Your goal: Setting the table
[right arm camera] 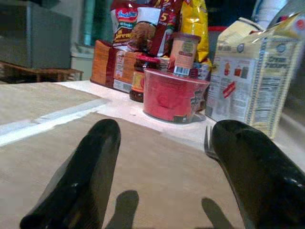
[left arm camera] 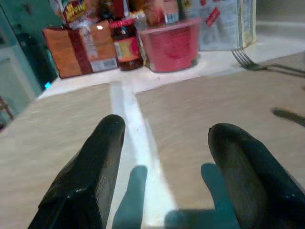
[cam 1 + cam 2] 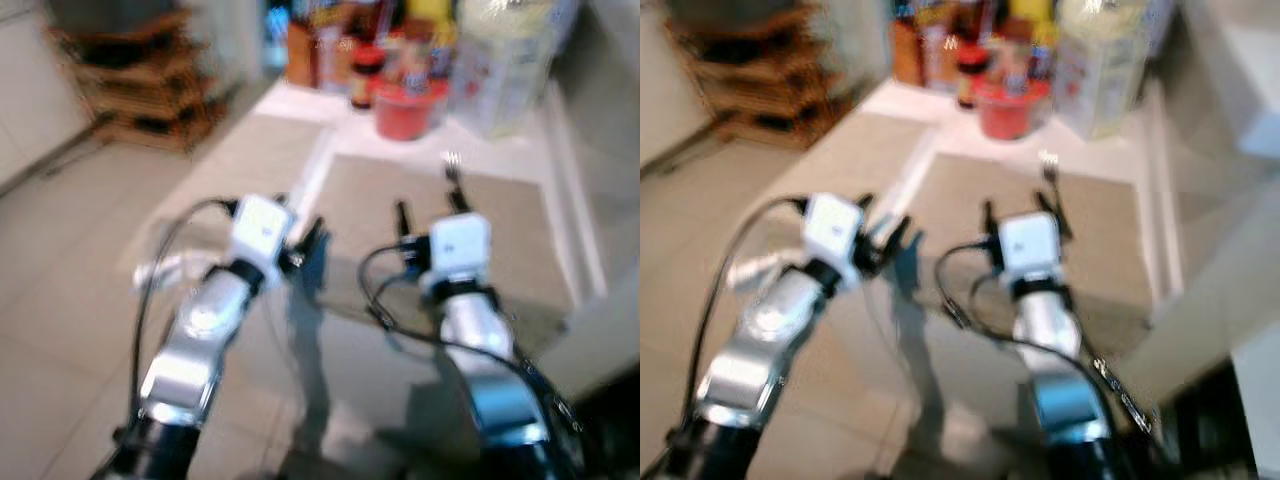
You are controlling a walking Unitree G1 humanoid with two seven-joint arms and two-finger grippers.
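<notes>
While both arms reach forward over the pale surface [image 3: 300, 100], the task's thing, a silver metal fork [image 3: 452, 172], lies on the far part of the right-hand beige woven placemat [image 3: 500, 230], its tines toward the groceries at the back. Right claw [image 1: 162, 157]: fingers apart, empty, low over that same placemat; the fork lies ahead of it and slightly toward the robot's right, near the far edge, its long axis running roughly away from the robot, in line with the reach. Left claw [image 2: 171, 162]: fingers apart, empty, above the white strip between the two placemats; from there the fork [image 2: 267, 64] lies well off to the right. The right arm is plainly nearer. Behind the fork stand a red plastic tub [image 1: 172, 98] and a white carton [image 1: 255, 90].
</notes>
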